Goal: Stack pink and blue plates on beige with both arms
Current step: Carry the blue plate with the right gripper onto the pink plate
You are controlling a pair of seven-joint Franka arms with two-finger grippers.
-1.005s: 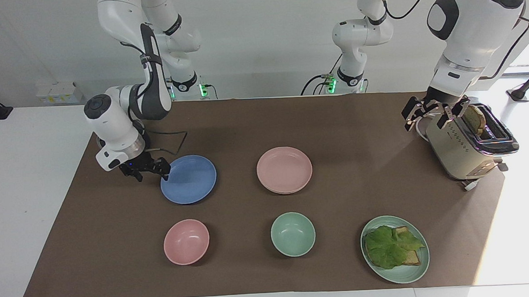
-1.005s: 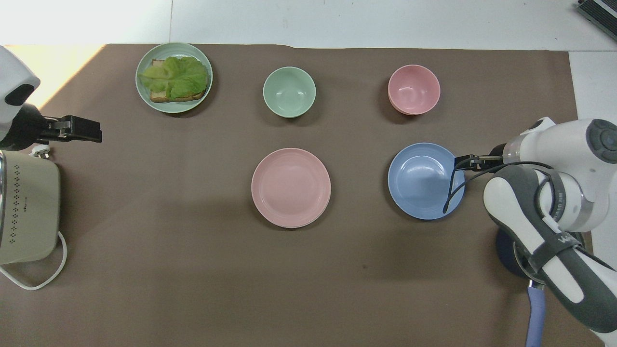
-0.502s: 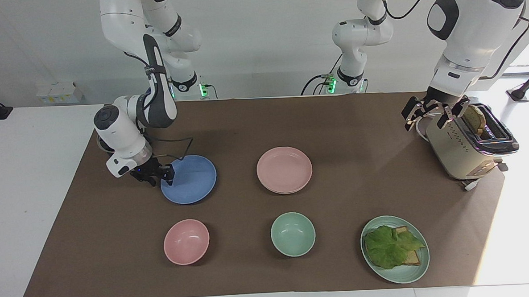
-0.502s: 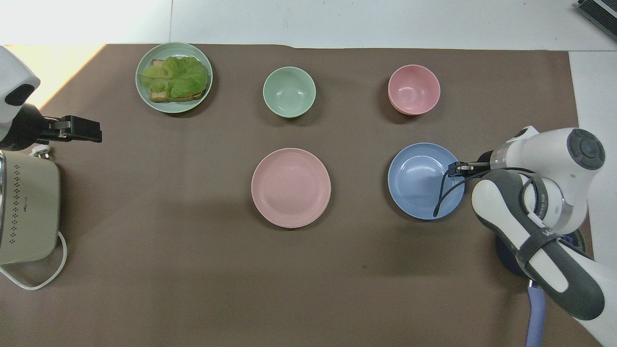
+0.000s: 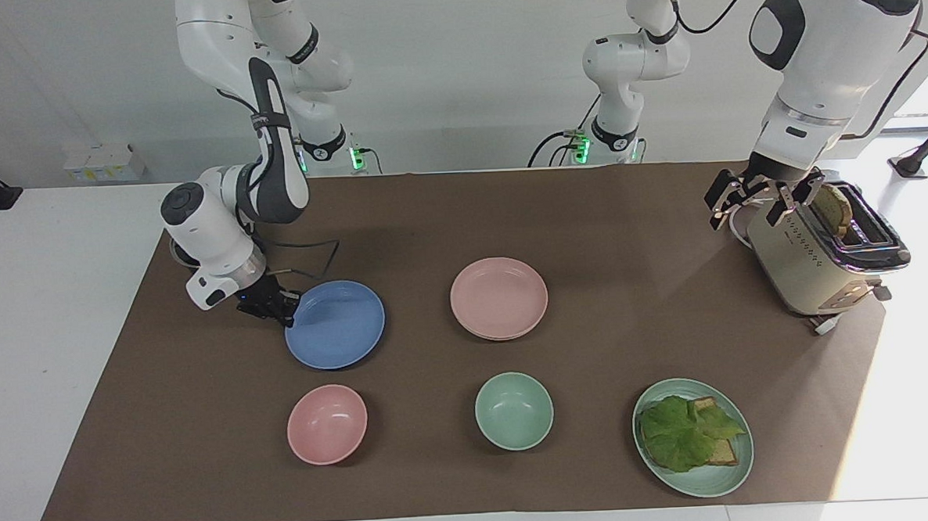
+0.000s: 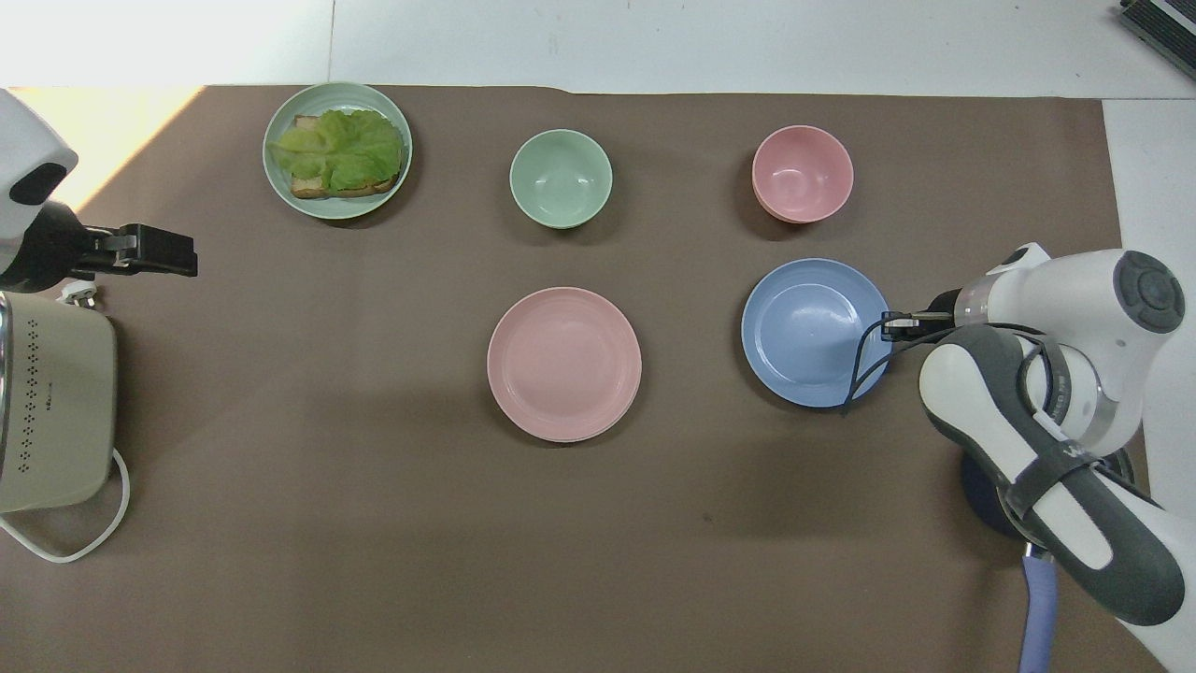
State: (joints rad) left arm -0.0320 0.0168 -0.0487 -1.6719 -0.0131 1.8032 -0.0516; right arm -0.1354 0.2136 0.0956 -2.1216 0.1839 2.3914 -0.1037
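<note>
The blue plate (image 5: 338,327) (image 6: 811,334) lies toward the right arm's end of the brown mat. My right gripper (image 5: 285,314) (image 6: 888,325) is low at the plate's edge nearest that end, shut on the rim. The pink plate (image 5: 498,296) (image 6: 563,361) sits mid-mat, apart from the blue one. It rests on the beige plate (image 5: 506,338) (image 6: 570,439), which shows only as a thin pale rim under it. My left gripper (image 5: 751,205) (image 6: 182,254) waits open, in the air beside the toaster's top.
A cream toaster (image 5: 809,261) (image 6: 47,402) holding a bread slice stands at the left arm's end. Farther from the robots are a pink bowl (image 5: 327,423) (image 6: 802,174), a green bowl (image 5: 514,410) (image 6: 561,178) and a green plate (image 5: 712,481) (image 6: 280,192) with toast and lettuce.
My right gripper closed on the blue plate's rim. The plate has shifted a little away from the robots, toward the pink bowl. The left arm has not moved.
</note>
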